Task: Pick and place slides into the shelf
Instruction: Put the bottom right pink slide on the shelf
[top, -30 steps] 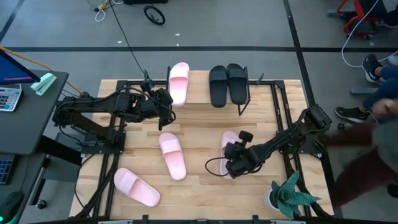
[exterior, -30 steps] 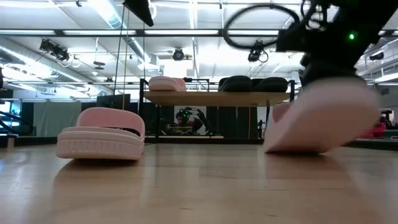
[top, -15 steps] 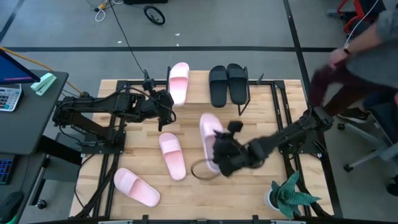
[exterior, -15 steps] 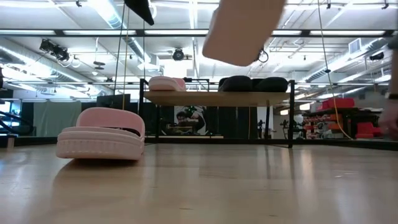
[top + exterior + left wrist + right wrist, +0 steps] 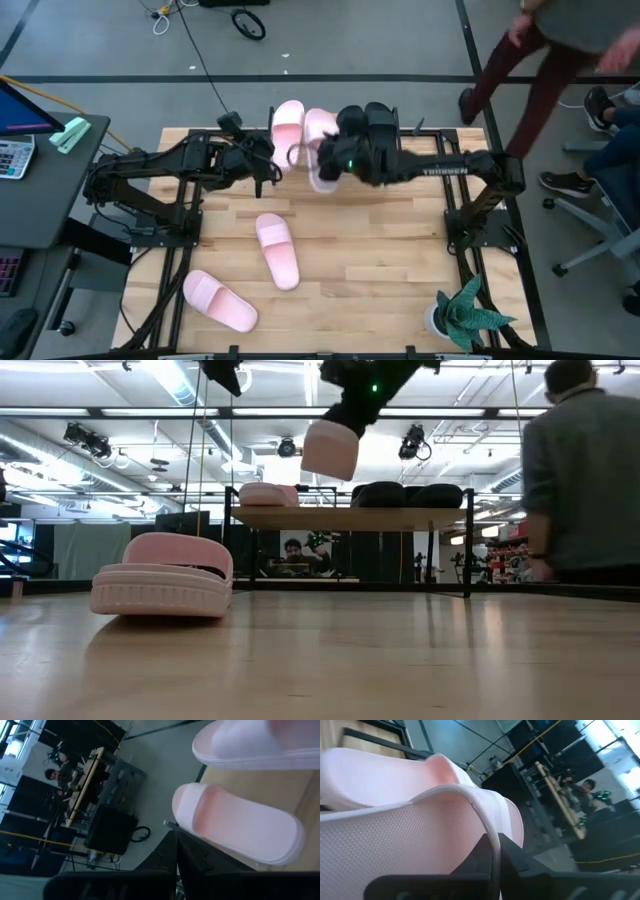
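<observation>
The right gripper point(image 5: 335, 160) hangs above the shelf point(image 5: 420, 140), its fingers closed on a pink slide point(image 5: 320, 148) that it holds in the air. In the low view this held slide point(image 5: 330, 450) is clear of the shelf's top board point(image 5: 345, 516), raised above it and apart from it. In the right wrist view the slide point(image 5: 420, 825) fills the left part of the frame, pinched between the dark fingers point(image 5: 492, 865).

On the shelf lie another pink slide point(image 5: 287, 128), just beside the held one, and two black slides point(image 5: 365, 132) side by side farther along the board. The left gripper point(image 5: 268, 160) waits near the pink end of the shelf; its fingers are closed.

On the bench point(image 5: 400, 270), in front of the shelf, two more pink slides rest: one point(image 5: 277, 250) near the middle, the other point(image 5: 220, 300) farther from the shelf, toward the left arm's corner. A person point(image 5: 560, 50) walks on the floor beyond the shelf.
</observation>
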### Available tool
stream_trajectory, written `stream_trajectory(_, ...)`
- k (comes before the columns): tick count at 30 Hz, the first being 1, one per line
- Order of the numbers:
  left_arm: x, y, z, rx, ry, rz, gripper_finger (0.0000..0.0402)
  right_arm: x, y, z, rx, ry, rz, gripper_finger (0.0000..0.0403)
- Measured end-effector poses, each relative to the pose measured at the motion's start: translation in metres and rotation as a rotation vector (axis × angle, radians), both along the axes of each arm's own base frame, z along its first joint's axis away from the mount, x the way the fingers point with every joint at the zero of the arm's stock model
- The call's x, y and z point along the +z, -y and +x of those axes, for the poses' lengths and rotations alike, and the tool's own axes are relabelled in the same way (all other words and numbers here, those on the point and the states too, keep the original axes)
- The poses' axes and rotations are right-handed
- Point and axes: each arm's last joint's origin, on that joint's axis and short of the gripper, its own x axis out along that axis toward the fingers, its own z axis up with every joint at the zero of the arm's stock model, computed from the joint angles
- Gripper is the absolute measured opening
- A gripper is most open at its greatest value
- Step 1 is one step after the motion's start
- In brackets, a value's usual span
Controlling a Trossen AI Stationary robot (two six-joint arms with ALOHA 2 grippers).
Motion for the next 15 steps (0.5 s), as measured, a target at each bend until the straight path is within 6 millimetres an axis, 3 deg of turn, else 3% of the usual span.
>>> stream_trajectory(6, 0.000, -0.012, -0.002, 0.048, 0.001, 0.000, 0.0012, 0.005, 0.053, -0.009, 0.059, 0.021, 0.003, 0.0009)
stream_trajectory(9, 0.000, -0.017, -0.003, 0.070, 0.001, -0.001, 0.0009, 0.008, 0.070, -0.012, 0.129, 0.051, 0.007, 0.0009)
stream_trajectory(15, 0.000, -0.023, -0.004, 0.115, 0.043, -0.015, 0.0015, 0.007, 0.091, -0.021, 0.089, 0.110, 0.067, 0.0009)
